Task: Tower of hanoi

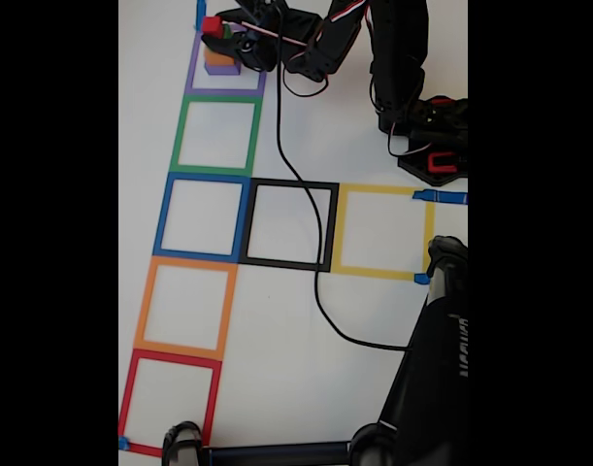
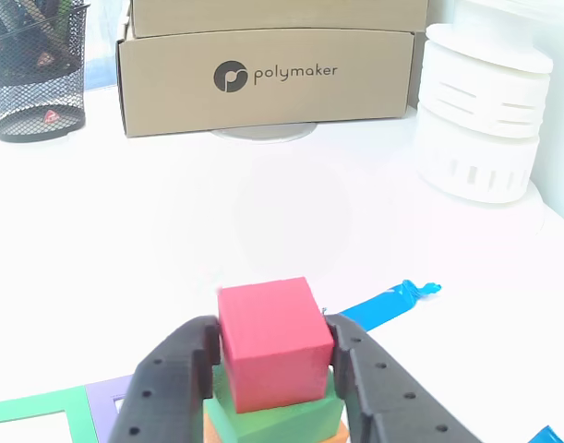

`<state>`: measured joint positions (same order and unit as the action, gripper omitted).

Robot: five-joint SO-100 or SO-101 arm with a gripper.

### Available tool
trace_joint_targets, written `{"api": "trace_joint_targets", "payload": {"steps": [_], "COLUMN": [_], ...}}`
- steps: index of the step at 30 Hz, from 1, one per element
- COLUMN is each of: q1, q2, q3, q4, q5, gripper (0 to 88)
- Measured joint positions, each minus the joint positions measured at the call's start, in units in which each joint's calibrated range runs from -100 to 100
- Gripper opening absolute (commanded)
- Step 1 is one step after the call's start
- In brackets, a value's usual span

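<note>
A white counter (image 1: pixel 306 388) seen from above in the fixed view, with taped square outlines. A column runs down the left: purple square (image 1: pixel 225 80) at the top, then green square (image 1: pixel 217 136), blue square (image 1: pixel 203 217), orange square (image 1: pixel 185 307) and red square (image 1: pixel 170 401) at the bottom. A black square (image 1: pixel 288 225) and a yellow square (image 1: pixel 383 231) extend to the right of the blue one.

The black arm (image 1: pixel 393 68) reaches in from the upper right to the purple square, near the counter's top left corner. Its pincer (image 2: pixel 276 355) pinches a red cube (image 2: pixel 274 341) between both fingers. The cube sits on a green block (image 2: pixel 272 415), which rests on an orange block (image 2: pixel 215 431); the stack stands in the purple square. Whether the cube is resting on the green block or raised just off it is hard to tell.

All other squares are bare, so the column below and the row to the right lie open. A black cable (image 1: pixel 294 209) trails from the arm down across the black square's right side. A dark stand (image 1: pixel 432 359) fills the lower right corner.

In the other view, beyond the stack, the counter is open. At its far edge stand a cardboard box (image 2: pixel 268 78), a black mesh cup (image 2: pixel 39 69) on the left and a white ribbed container (image 2: pixel 485 111) on the right. A strip of blue tape (image 2: pixel 388 305) lies just right of the cube.
</note>
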<state>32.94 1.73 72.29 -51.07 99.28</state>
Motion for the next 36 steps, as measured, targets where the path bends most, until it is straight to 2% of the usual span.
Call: {"api": "trace_joint_targets", "payload": {"steps": [14, 22, 27, 31, 36], "q1": [-0.7, -3.98, -6.55, -8.31, -10.88], "q2": [-1.69, -14.27, -28.7, -39.09, -42.8], "q3": [0.0, 0.0, -4.25, -13.46, -30.19], "q4": [0.97, 12.58, 31.2, 53.53, 81.9], "q5": [0.0, 0.0, 0.18, 0.18, 0.72], "gripper": [1.8, 1.6, 1.3, 1.3, 1.2]}}
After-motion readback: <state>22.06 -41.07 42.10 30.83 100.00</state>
